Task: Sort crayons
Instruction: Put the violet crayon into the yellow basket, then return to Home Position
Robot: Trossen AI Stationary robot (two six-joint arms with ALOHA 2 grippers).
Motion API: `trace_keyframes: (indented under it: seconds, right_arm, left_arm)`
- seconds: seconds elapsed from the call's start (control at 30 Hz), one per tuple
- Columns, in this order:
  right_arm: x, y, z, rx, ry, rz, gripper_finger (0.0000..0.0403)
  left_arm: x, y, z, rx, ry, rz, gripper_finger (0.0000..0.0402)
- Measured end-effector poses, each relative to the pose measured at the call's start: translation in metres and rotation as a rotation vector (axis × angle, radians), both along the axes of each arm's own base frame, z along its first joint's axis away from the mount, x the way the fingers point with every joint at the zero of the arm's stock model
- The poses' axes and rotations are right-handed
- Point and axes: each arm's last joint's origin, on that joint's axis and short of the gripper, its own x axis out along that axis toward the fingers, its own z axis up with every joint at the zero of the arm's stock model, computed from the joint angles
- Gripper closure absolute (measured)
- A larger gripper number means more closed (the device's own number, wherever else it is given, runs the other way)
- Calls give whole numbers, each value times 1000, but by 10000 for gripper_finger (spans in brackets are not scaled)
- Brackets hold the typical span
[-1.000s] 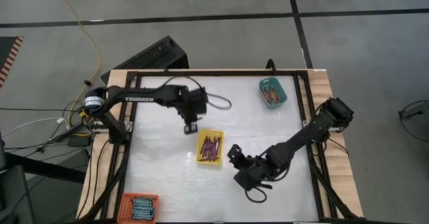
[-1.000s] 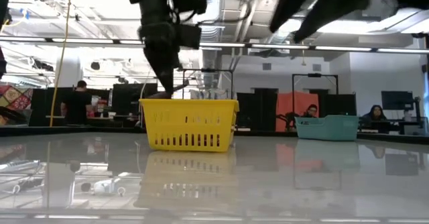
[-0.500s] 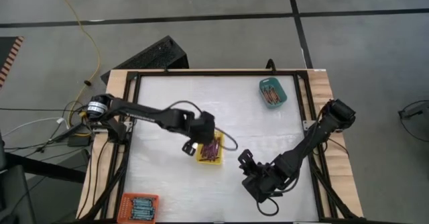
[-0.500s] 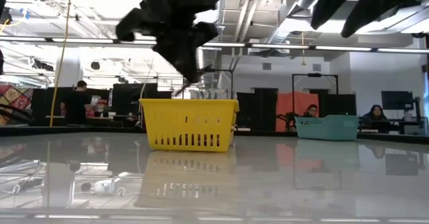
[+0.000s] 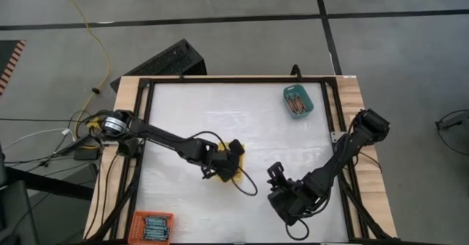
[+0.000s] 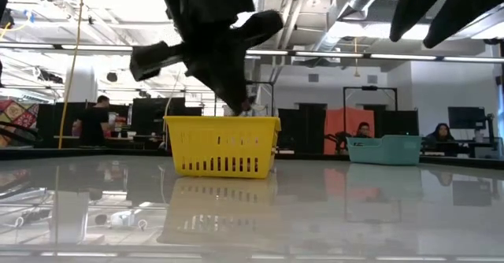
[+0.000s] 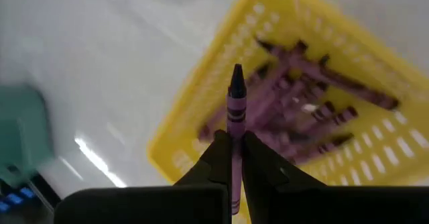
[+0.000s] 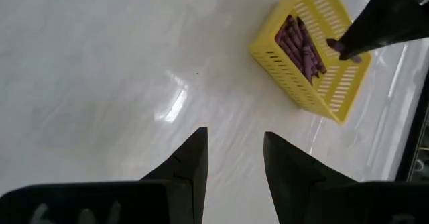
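Here you see a white table from above, with sorting apparently almost finished: no loose crayons lie on the bare surface. The left gripper [image 5: 226, 166] hangs over the yellow tray [image 5: 236, 173] near the table's middle, its fingers clamped on one purple crayon [image 7: 235, 103] held crosswise above a heap of purple crayons [image 7: 305, 113] already lying in that tray. By the look of it, this crayon only needs to be let go to join its colour.

The teal tray [image 5: 297, 102] sits at the far right of the table and holds reddish-orange crayons [image 5: 295, 104]. The orange tray [image 5: 151, 227] sits at the near left edge and holds bluish crayons [image 5: 154, 225]. Both stand well apart from the yellow tray.

The right gripper [image 5: 276, 177] waits low over the near right part of the table, its fingers apart and holding nothing. It is close to the yellow tray but not touching it, and nothing lies between the held crayon and the tray below. A looping cable [image 5: 248, 187] hangs from the left arm just beside the tray. Beyond the table, people [image 6: 94, 121] sit far off in the room.
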Motion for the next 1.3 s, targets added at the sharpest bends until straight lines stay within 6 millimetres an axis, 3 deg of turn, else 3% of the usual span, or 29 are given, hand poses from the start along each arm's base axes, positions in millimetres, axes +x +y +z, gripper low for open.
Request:
trace_keyframes:
  seconds: [0.27, 0.5, 0.73, 0.83, 1.0, 1.17, 1.3]
  right_arm:
    - [-4, 0, 0, 38, -18, -86, 265]
    - [-8, -3, 2, 61, -71, -201, 265]
    - [-22, -9, 26, 147, -180, -260, 265]
    - [-33, -17, 44, 158, -261, -258, 265]
    - [-58, -42, 83, 210, -379, -244, 265]
    - [-92, -78, 112, 279, -459, -208, 265]
    - [-122, -107, 123, 354, -527, -184, 265]
  left_arm:
    - [1, -4, -16, 97, 82, -85, 389]
    - [4, -4, -19, 75, 58, -23, 305]
    - [-1, -11, -10, 60, 23, 17, 233]
    - [-7, -13, 9, -3, -44, 80, 225]
    - [-34, -11, 64, -172, -197, 200, 224]
    - [-86, 1, 128, -393, -396, 315, 223]
    - [-138, 11, 148, -510, -531, 396, 223]
